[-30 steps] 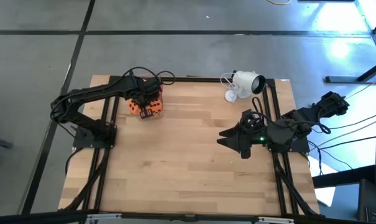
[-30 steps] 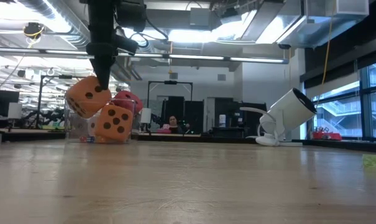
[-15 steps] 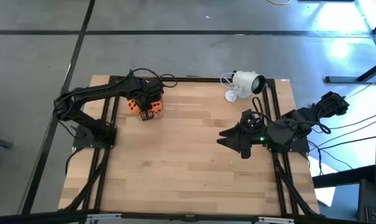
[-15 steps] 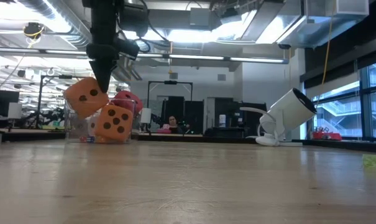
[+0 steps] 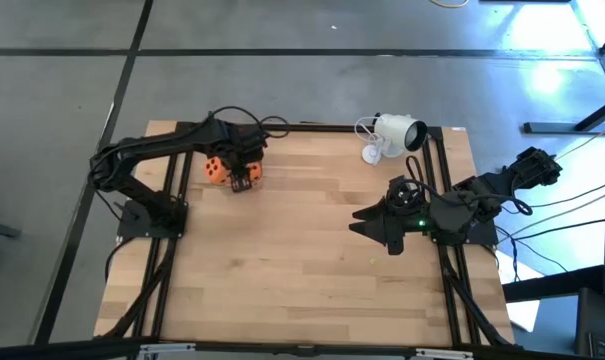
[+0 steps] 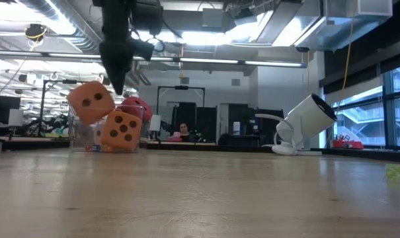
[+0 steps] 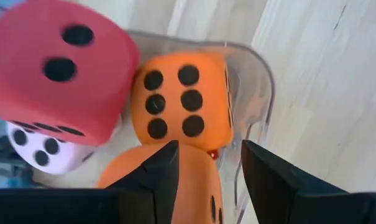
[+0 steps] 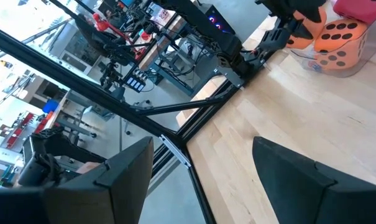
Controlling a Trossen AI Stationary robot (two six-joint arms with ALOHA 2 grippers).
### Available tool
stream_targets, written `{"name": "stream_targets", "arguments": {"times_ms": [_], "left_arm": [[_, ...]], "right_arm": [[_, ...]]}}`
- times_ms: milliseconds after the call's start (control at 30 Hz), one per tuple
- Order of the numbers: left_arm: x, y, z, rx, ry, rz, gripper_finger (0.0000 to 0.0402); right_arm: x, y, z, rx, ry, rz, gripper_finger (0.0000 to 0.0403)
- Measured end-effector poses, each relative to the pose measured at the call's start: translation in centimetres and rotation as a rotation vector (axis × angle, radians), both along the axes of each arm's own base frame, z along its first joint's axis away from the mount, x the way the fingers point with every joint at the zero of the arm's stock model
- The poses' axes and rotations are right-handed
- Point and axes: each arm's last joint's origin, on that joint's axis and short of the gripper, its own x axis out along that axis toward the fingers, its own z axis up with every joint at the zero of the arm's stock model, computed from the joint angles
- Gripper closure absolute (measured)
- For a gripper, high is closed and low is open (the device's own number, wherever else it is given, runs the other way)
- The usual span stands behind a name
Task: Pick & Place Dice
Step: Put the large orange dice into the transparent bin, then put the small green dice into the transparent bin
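Four dice sit bunched together near the far left corner of the bench (image 5: 312, 250), inside a clear container (image 7: 253, 93) whose curved rim shows through my left wrist camera. My left gripper (image 5: 244, 178) hangs right above that cluster, its fingers (image 7: 151, 180) spread apart with nothing between them — one fingertip lies just over the nearer orange die (image 7: 175, 186), which is tipped up on the pile. In the low view that tilted orange die (image 6: 90, 102) leans on the second orange die (image 6: 120, 129), which rests upright and shows five pips toward the camera; my gripper's tip (image 6: 118, 79) is just above and beside the tilted one, apart from it. The wrist camera shows the second orange die (image 7: 178, 102) with a six-pip face, pressed against the red die (image 7: 60, 78), which shows two pips. The pale pink die (image 7: 41, 146) is tucked beneath the red one and only partly visible. My right gripper (image 5: 367, 222) waits high over the bench near the right edge, well apart from the dice, with its fingers (image 8: 125, 174) open and holding nothing. A white camera (image 5: 394, 135) on a small stand sits by the far edge, toward the right corner.
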Motion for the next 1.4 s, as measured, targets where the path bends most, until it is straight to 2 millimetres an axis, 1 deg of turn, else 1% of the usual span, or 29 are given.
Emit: {"name": "stream_targets", "arguments": {"times_ms": [100, 367, 567, 667, 767, 867, 967, 1067, 1167, 1233, 1300, 1400], "left_arm": [[0.1, 0.1, 0.7, 0.014, -0.021, -0.006, 0.0237], [0.5, 0.2, 1.8, 0.014, -0.076, -0.008, 0.0237], [0.9, 0.1, 3.9, -0.031, -0.191, 0.002, 0.0237], [1.5, -0.3, 5.3, -0.117, -0.307, -0.006, 0.0237], [2.1, -0.9, 6.8, -0.21, -0.456, -0.045, 0.0237], [2.3, -1.7, 8.4, -0.218, -0.599, -0.054, 0.0238], [1.5, -2.7, 10.4, -0.185, -0.734, -0.063, 0.0238], [0.0, -4.0, 12.6, -0.171, -0.86, -0.075, 0.0238], [-1.7, -5.7, 14.3, -0.166, -0.967, -0.088, 0.0238], [-2.9, -6.8, 14.8, -0.147, -1.006, -0.088, 0.0238], [-4.1, -7.7, 14.8, -0.12, -1.017, -0.07, 0.0238], [-5.5, -8.9, 13.9, -0.115, -1.022, -0.031, 0.0238]], "right_arm": [[0.0, 0.0, 0.0, 0.0, 0.0, 0.0, 0.0129], [0.0, 0.0, 0.0, -0.002, 0.0, 0.0, 0.0129], [-0.1, -0.1, 0.0, -0.018, 0.002, -0.015, 0.0129], [-0.9, -0.8, 0.0, -0.055, 0.024, -0.067, 0.0131], [-2.6, -1.9, 0.1, -0.08, 0.069, -0.119, 0.014], [-4.2, -2.9, 0.0, -0.081, 0.117, -0.153, 0.0152], [-5.5, -3.7, -0.1, -0.074, 0.164, -0.144, 0.0164], [-6.3, -4.1, -0.8, -0.098, 0.26, -0.121, 0.0176], [-6.8, -4.7, -1.7, -0.103, 0.363, -0.165, 0.0186], [-7.1, -5.0, -2.1, -0.108, 0.425, -0.176, 0.0192], [-6.9, -4.9, -2.4, -0.11, 0.451, -0.165, 0.0196], [-6.5, -4.6, -2.7, -0.131, 0.493, -0.103, 0.0198]]}}
